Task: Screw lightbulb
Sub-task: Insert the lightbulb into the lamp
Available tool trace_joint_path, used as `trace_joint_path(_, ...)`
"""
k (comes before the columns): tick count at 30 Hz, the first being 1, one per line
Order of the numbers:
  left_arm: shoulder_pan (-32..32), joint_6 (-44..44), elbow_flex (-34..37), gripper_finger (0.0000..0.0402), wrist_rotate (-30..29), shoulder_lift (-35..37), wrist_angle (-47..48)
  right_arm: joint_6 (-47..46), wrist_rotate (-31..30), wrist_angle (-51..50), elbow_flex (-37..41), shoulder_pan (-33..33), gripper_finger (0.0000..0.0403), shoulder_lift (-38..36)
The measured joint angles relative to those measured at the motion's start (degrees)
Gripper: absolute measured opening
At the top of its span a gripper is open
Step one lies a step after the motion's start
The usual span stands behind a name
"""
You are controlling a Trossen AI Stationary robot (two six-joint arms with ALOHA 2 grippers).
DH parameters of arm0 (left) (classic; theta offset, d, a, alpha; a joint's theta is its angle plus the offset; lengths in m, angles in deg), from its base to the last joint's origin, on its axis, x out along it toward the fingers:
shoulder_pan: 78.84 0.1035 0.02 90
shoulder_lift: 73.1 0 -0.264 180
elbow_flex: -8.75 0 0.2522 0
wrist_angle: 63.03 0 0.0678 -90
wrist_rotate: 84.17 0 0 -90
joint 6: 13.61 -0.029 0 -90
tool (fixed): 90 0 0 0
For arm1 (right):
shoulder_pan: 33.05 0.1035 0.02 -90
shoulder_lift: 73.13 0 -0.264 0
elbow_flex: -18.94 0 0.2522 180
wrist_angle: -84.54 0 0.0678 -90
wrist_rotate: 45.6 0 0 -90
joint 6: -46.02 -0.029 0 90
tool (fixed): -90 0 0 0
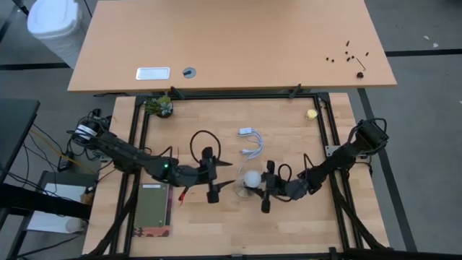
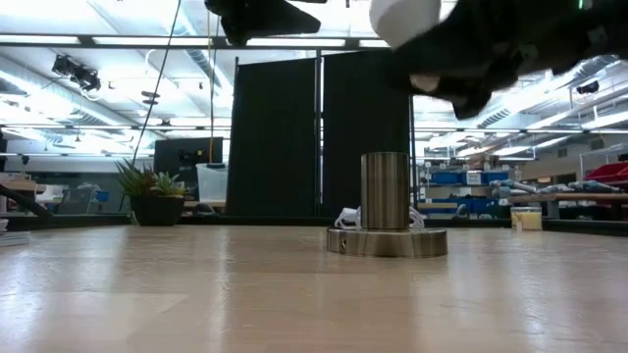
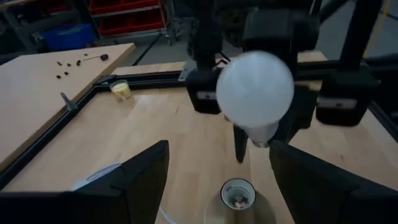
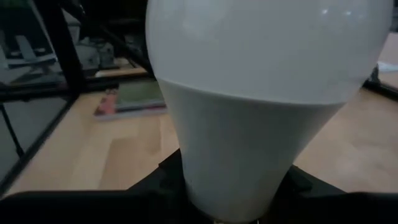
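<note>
Lightbulb (image 4: 261, 106) clamped in right gripper (image 1: 264, 189), apparently above socket (image 3: 238, 194); left gripper (image 1: 211, 177) beside, fingers apart.

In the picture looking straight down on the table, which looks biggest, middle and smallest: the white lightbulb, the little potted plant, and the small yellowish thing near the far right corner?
Largest to smallest:
1. potted plant
2. lightbulb, close behind; raised nearer the camera, so this order is unsure
3. yellowish thing, clearly smallest

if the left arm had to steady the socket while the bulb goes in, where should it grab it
Take the socket by its upright metal cylinder, above the flat disc base, coming in level from the side. Its open top must stay free: the lightbulb, held base down by the right gripper, hangs above it. The left gripper waits open alongside.
</note>
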Motion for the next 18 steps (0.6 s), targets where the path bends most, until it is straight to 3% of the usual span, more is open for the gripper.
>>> trace_joint_path(12, 2.12, 0.31, -0.02, 0.0282, 0.11, -10.64, -17.74, 2.32, 11.15, -0.18, 1.95, -4.05, 0.0135, 0.00)
trace_joint_path(18, 2.80, 0.13, -0.02, 0.0282, 0.31, -12.73, -22.08, 5.15, 13.51, -0.76, 1.95, -6.15, 0.0135, 0.00)
